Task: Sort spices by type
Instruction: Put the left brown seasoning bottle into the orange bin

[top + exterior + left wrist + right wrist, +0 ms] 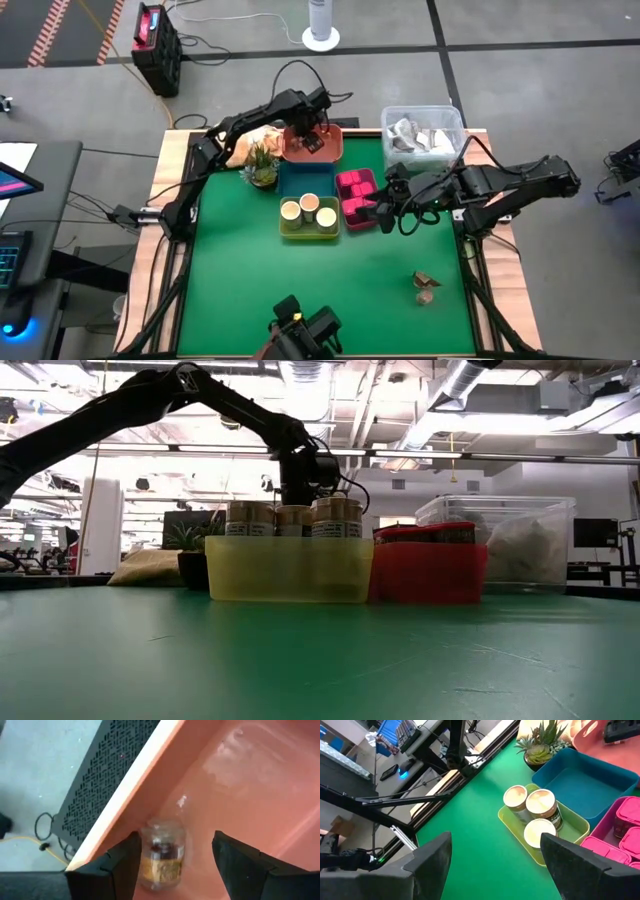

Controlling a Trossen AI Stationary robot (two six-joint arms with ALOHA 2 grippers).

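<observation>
The left pincer point(172, 857) hangs inside the salmon tray point(325, 150), its fingers parted on either side of a small clear jar point(162, 852) standing in the tray's corner, not gripping. The jar looks light, rigid and slick, best taken across its body. The right pincer point(385, 212) hovers wide beside the magenta tray point(345, 210), empty.

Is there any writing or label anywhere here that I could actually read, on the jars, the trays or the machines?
None can be read.
Clear jar in the salmon tray, between the left gripper's fingers: yellowish label, print too blurred.
Three tan jars in the yellow-green tray: dark label bands, too small.
Magenta blocks, right gripper: no text visible.
</observation>
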